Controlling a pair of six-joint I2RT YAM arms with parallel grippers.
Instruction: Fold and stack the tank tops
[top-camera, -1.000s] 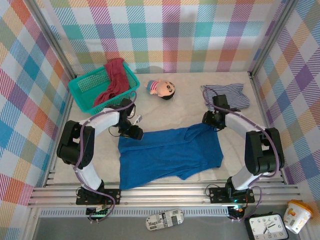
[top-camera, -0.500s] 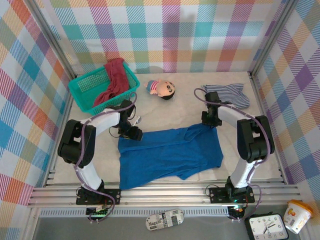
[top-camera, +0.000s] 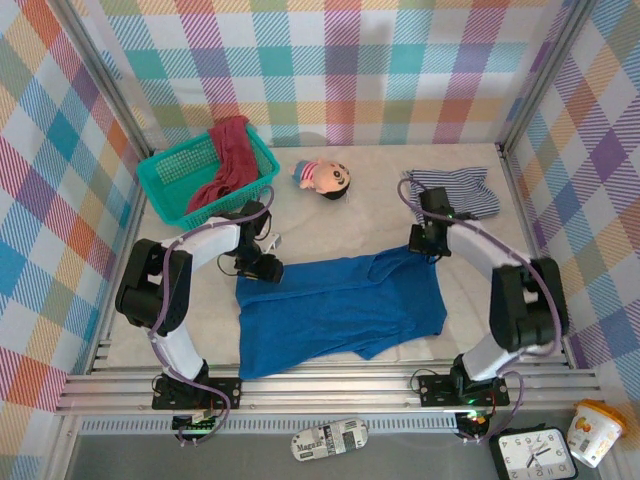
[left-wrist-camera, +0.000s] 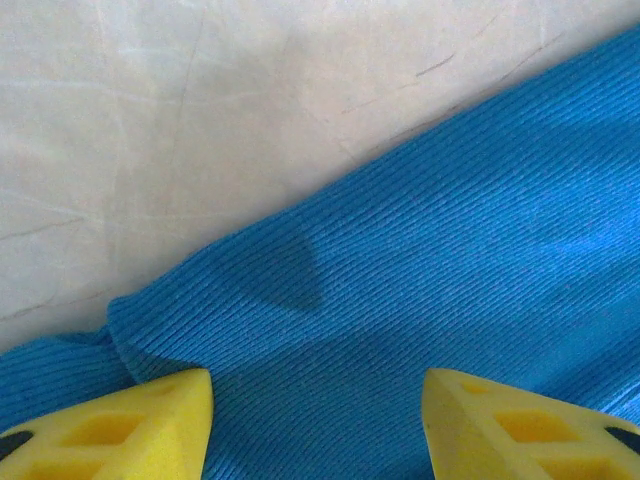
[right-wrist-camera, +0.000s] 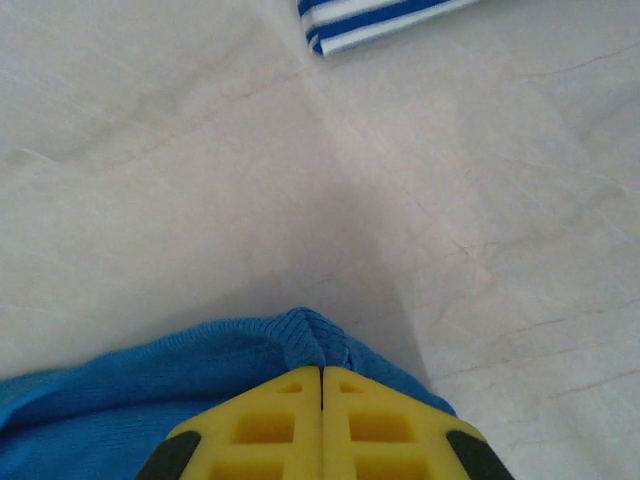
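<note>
The right gripper (right-wrist-camera: 321, 372) has closed on the far right corner of the bright blue tank top (top-camera: 340, 305).
One second before, its yellow fingers stood half apart there; now they are pressed together, with a small ridge of blue cloth pinched between them. The left gripper (left-wrist-camera: 315, 385) stays spread over the far left corner of this top, as before. The top lies flat and has not shifted. The striped tank top (top-camera: 460, 190) lies just beyond its far right corner. The dark red tank top (top-camera: 225, 160) hangs over the teal basket (top-camera: 165, 200), beyond its far left corner.
</note>
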